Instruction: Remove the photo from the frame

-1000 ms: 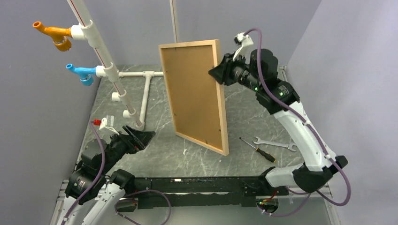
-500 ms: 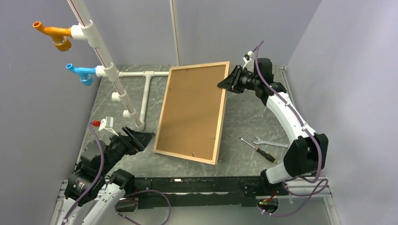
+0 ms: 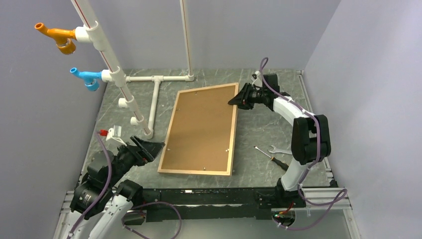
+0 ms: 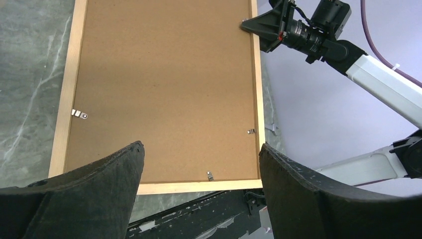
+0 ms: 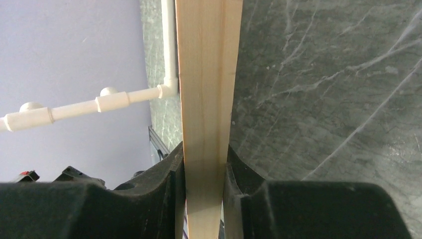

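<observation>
The frame (image 3: pixel 233 129) being gripped, back-up, tilted above the table (image 3: pixel 263 127)
Its upper-right edge is being clamped by the right gripper (image 3: pixel 234 101); the left gripper (image 3: pixel 158 148), lower left, is being held with jaws spread.

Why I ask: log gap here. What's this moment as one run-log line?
frame: tilted above table, back up | photo: in frame | right gripper: shut on frame edge | left gripper: open, clear of frame

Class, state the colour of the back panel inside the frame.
Plain mid-brown back panel, bordered by the light-wood frame; left wrist view shows it best.
</observation>
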Controlling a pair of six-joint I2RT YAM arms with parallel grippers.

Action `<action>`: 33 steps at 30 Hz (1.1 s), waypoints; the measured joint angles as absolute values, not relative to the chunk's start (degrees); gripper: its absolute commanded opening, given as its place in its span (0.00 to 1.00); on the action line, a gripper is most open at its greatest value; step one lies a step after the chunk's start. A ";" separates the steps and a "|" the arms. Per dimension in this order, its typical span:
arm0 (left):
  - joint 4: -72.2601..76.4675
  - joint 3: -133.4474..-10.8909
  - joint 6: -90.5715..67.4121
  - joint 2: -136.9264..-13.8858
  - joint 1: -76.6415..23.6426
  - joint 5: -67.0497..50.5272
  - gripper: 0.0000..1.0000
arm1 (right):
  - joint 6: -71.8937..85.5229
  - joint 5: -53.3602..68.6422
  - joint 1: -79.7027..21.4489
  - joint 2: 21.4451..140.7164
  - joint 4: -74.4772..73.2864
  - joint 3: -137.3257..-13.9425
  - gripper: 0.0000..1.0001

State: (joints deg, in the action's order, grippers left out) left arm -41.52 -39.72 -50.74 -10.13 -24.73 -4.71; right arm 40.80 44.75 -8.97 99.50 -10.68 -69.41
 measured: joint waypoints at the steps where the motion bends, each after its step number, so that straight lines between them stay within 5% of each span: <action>1: -41.56 -39.42 -50.74 -10.11 -24.73 -4.78 0.88 | 40.77 45.39 -8.97 100.36 -9.91 -69.19 0.00; 15: -42.52 -38.37 -50.76 -9.85 -24.73 -4.91 0.89 | 38.83 45.76 -9.26 106.26 -5.48 -64.93 0.00; 33: -42.28 -35.77 -51.88 -10.50 -24.73 -5.67 0.89 | 31.07 39.42 -11.75 111.44 -9.43 -69.10 0.34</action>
